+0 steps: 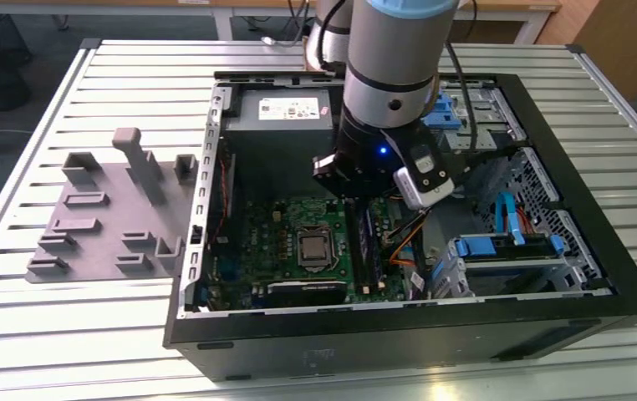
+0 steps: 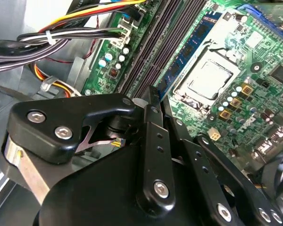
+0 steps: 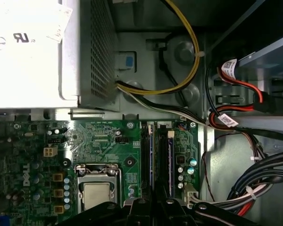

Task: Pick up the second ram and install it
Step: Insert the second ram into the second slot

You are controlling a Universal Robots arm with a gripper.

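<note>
Green circuit board is being shown as one large motherboard lying flat in the floor of one open black computer case, which is being carried by a slatted metal table. One processor socket is being seen near the motherboard's middle, and one silver power supply is sitting at the case's far end in the exterior view. One grey plastic fixture with several upright posts is standing on the table, outside the case on the exterior view's left.

A bank of long black memory slots is being seen beside the socket; their exact number cannot be told. One blue-green memory stick is being seen standing on edge in a slot next to the socket in the second wrist view. Whether this is the second ram cannot be told.

One arm is being held nearly upright, reaching down into the case with its wrist just above the slots. The gripper is being pointed down at the slot bank, its black fingers drawn close together in the second wrist view. A stick is most likely being pinched between them.
</note>
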